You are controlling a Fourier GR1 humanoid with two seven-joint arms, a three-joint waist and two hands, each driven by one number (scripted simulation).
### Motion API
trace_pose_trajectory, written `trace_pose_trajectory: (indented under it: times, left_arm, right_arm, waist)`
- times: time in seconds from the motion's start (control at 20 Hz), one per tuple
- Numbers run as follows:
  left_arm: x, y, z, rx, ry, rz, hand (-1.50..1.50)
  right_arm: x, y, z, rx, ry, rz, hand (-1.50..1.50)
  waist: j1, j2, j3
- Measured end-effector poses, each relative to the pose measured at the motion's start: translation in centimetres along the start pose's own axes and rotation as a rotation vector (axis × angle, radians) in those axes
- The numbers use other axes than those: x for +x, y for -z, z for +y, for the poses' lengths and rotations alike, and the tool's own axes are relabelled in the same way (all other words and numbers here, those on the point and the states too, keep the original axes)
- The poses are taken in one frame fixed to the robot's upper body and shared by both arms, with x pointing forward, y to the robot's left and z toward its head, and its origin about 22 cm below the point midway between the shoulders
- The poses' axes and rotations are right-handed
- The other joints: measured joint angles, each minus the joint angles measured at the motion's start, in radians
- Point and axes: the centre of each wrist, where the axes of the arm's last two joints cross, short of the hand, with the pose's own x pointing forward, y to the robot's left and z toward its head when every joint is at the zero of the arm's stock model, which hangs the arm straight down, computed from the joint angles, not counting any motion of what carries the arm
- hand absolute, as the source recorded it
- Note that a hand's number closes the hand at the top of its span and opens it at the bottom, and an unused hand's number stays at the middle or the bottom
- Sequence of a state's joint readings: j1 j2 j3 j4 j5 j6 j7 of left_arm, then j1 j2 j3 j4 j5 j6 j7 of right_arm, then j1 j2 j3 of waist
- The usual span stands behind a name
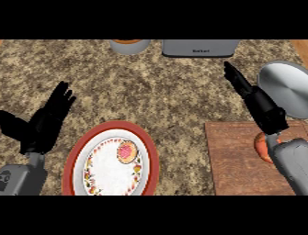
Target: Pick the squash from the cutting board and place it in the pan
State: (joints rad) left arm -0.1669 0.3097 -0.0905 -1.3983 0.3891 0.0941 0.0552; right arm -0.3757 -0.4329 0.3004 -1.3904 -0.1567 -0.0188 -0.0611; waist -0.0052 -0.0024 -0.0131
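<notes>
Step in hand: reach for and grasp the squash; not yet grasped.

Right hand [261, 103]: black, fingers straight and close together, holding nothing. It lies over the far edge of the brown wooden rectangular cutting board [234, 170], and its fingertips reach beyond that edge over the speckled granite counter [156, 92].

Orange, rounded squash [259, 146]: on the cutting board, about midway across, just beside the wrist. The grey right forearm [299, 167] covers its right part.

Round grey metal pan [292, 89]: beyond the cutting board's far right corner, well apart from nothing that blocks the route. It looks shallow, with a bare floor.

Judgement on method: the palm appears to sit past the squash, not over it. The hand likely needs to draw back toward the near side of the cutting board until the palm is above the squash. It should then come down with thumb and fingers spread either side before curling round. Closing from the present position would probably catch nothing.

Squash appearance: about half of it shows, orange, smooth and curved. Full shape, stem and lie cannot be told. A round form may roll on the flat board if nudged from one side.

Left hand [44, 121]: spread, fingers up, resting well to the left of the cutting board, past the red-rimmed white floral plate [73, 158].
</notes>
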Motion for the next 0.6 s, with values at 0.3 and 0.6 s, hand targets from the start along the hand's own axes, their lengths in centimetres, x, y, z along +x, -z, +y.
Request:
trace_pose_trajectory:
  times: [0.3,0.6]
  left_arm:
    - [2.6,0.7,1.4,0.073,0.124,-0.116,0.00]
    - [3.4,0.7,1.7,0.123,0.187,-0.149,0.00]
  right_arm:
    - [-3.5,-3.2,-4.0,0.224,0.138,-0.018,1.50]
    - [-6.6,-9.8,-11.9,0.069,0.018,-0.121,-1.50]
  waist:
    - [0.008,0.007,0.014]
    - [-0.016,0.005,0.018]
